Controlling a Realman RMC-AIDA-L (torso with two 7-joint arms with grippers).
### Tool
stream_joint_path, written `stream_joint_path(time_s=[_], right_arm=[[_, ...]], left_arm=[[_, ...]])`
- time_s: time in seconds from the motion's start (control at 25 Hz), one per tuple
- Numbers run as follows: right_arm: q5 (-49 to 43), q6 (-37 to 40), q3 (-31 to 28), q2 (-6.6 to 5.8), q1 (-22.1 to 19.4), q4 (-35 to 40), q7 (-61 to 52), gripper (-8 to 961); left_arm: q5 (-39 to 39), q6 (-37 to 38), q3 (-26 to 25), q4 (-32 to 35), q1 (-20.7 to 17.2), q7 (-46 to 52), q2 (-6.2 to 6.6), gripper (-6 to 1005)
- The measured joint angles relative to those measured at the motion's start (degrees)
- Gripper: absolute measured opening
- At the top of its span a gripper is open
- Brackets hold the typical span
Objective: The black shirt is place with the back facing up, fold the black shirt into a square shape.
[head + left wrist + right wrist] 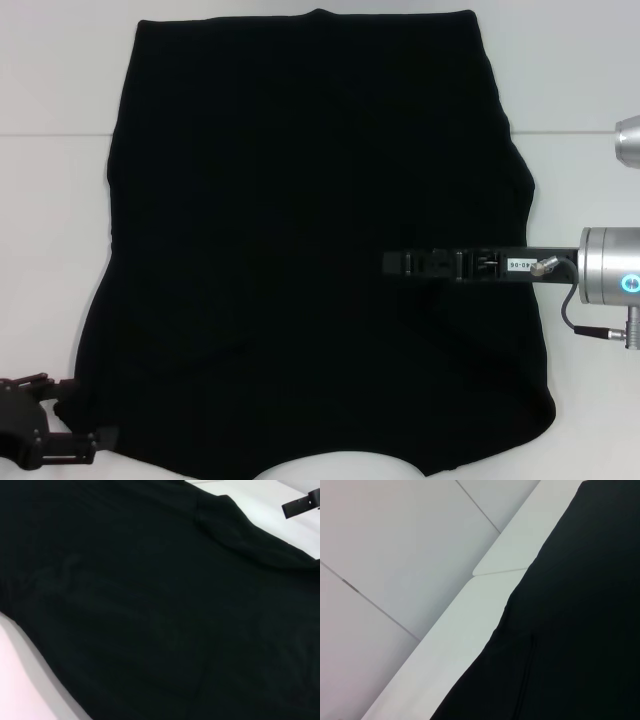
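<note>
The black shirt (300,250) lies spread flat on the white table (50,200), plain side up, and covers most of it. Its sides look folded inward, with straight edges left and right. My right gripper (388,264) reaches in from the right, low over the shirt's right half, well inside its right edge. At the near left corner of the shirt my left gripper (85,412) stands open, beside the hem. The left wrist view is filled by the shirt (150,605), with the right gripper (302,505) far off. The right wrist view shows the shirt's edge (580,630) on the table (485,605).
White table surface shows to the left of the shirt, to its right (590,80) and along the near edge. Beyond the table's edge is grey tiled floor (395,555). A seam between two tabletops (55,134) runs across the far part.
</note>
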State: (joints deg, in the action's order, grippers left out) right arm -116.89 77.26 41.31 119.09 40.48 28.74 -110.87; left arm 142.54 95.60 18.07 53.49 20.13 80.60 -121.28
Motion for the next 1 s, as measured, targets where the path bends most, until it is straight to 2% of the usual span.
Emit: stream_joint_path(time_s=[0.48,0.68,0.92,1.0], right_arm=[[0.0,0.2,-0.4,0.00,0.0,0.0,0.2,582],[0.0,0.2,-0.5,0.00,0.0,0.0,0.3,580],[0.4,0.3,-0.6,0.00,-0.1,0.0,0.4,579],[0.6,0.3,-0.6,-0.03,-0.3,0.0,0.4,578]], left_arm=[[0.1,-0.1,0.0,-0.1,0.3,0.2,-0.09,884],[1.0,-1.3,0.1,-0.1,0.7,2.0,0.27,883],[1.5,-0.9,0.1,0.1,0.9,2.3,0.33,681],[1.5,-1.1,0.1,0.0,1.0,2.3,0.34,587]])
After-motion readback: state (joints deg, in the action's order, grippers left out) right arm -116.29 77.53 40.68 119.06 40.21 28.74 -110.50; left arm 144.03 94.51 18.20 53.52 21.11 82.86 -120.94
